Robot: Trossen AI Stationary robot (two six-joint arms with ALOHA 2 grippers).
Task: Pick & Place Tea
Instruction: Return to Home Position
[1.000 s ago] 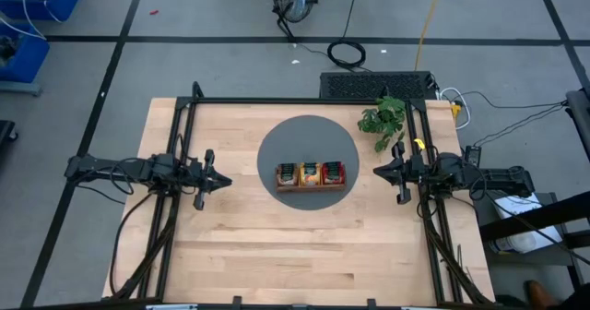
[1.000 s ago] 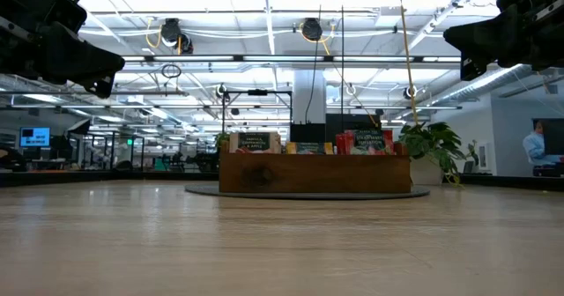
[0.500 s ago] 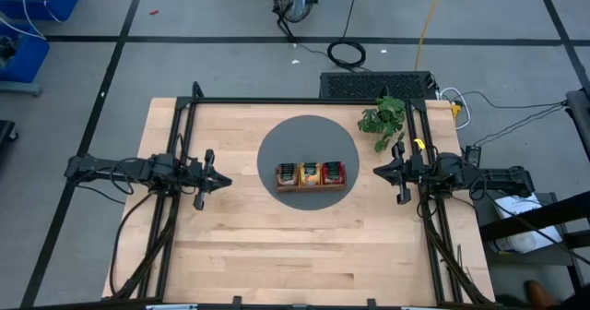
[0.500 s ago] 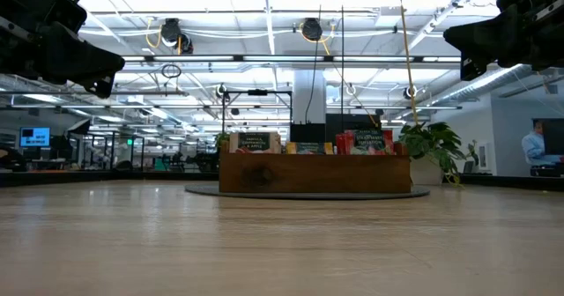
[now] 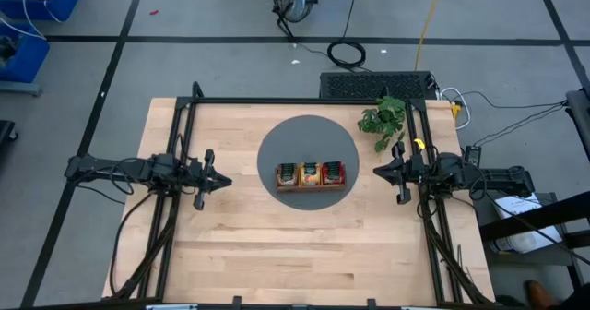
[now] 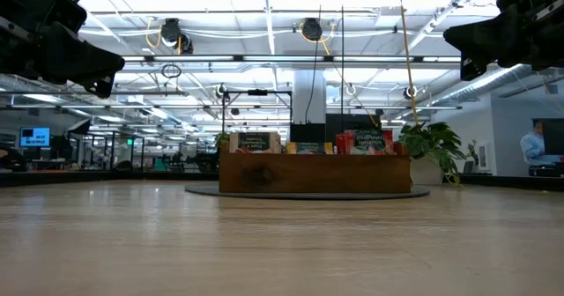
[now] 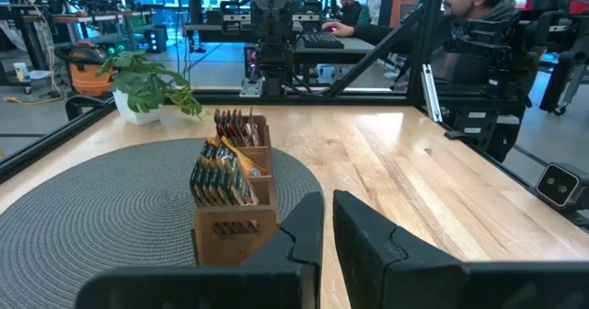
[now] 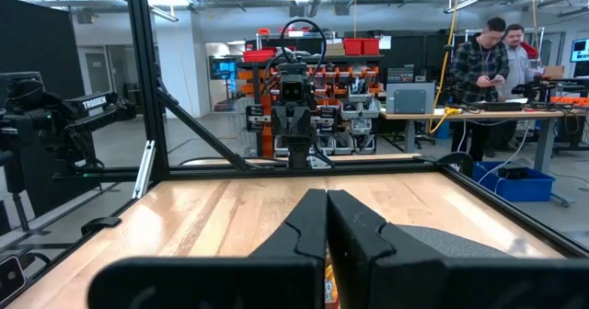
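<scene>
Your left tool (image 5: 214, 179) hung pressed together, empty, well left of the tray (image 5: 311, 187); your right tool (image 5: 385, 172) likewise, well right of it. All tea (image 5: 311, 172) sat inside the tray. Any low inward swing could've toppled it.

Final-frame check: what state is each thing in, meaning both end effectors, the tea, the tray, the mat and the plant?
Left end effector: shut, empty, raised over the left side of the table.
Right end effector: shut, empty, raised over the table's right side.
Tea: standing in the tray's three compartments, grouped by colour.
Wooden tray: upright on the mat.
Round grey mat: flat on the table.
Plant: upright, apart from the mat.
</scene>
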